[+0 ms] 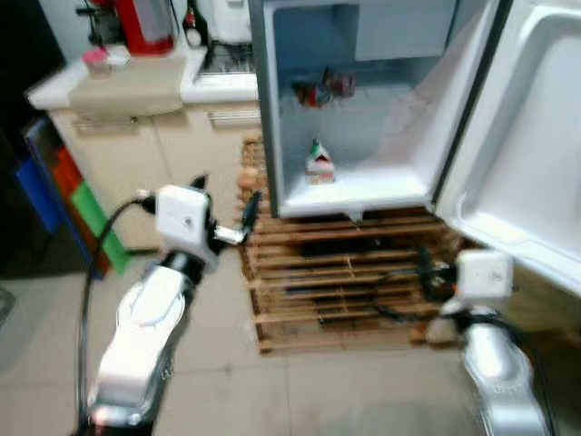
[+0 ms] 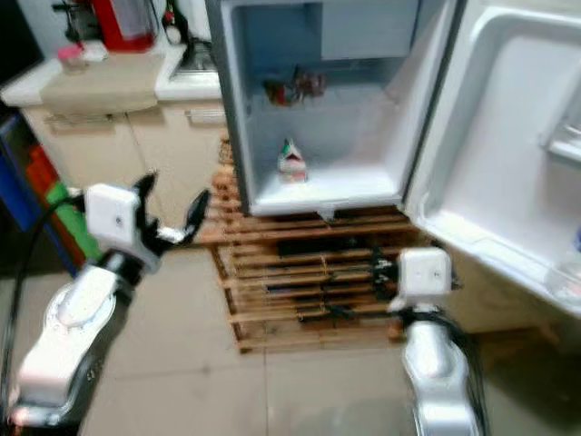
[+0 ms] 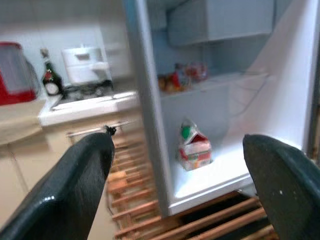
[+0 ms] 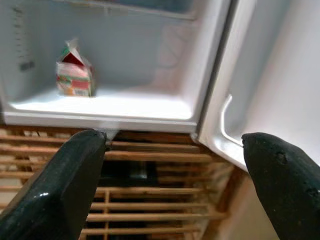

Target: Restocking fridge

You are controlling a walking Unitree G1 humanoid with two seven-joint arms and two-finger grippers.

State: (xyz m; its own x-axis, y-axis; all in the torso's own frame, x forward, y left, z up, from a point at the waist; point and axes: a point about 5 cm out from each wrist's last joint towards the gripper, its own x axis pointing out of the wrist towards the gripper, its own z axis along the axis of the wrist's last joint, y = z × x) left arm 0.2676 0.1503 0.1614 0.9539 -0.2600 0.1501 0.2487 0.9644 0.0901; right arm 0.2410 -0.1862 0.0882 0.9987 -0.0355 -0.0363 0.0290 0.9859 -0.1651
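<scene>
Left end effector [image 1: 227,207]: fingers spread wide, nothing between them. It is raised ahead of the robot and aimed at the open fridge [image 1: 349,109], outside the cabinet and to the left of its opening. The open, empty posture suggests the arm is either clear of a finished placement or free to collect the next item; which one cannot be determined.

Right end effector [image 4: 175,190]: fingers also spread wide and empty in the right wrist view. It is held low, in front of the pallet [image 1: 345,272] and below the fridge floor, pointing at the lower edge of the cabinet and the hinge side of the door [image 1: 536,127].

Ahead of both end effectors, a small carton [image 1: 319,163] stands upright on the fridge floor, toward the left of the compartment and well apart from either set of fingers. It has a gable top with red, green and white print; the lettering is too blurred to read. On the shelf above it lie some red items [image 1: 322,89], not identifiable.

The door is swung fully to the right, giving both arms unobstructed access. The fridge sits on the pallet, which lifts it off the floor.

Left of the left end effector, a tabletop [image 1: 136,82] carries a red appliance [image 1: 145,23] and a dark bottle [image 3: 50,80]; no label is legible.
</scene>
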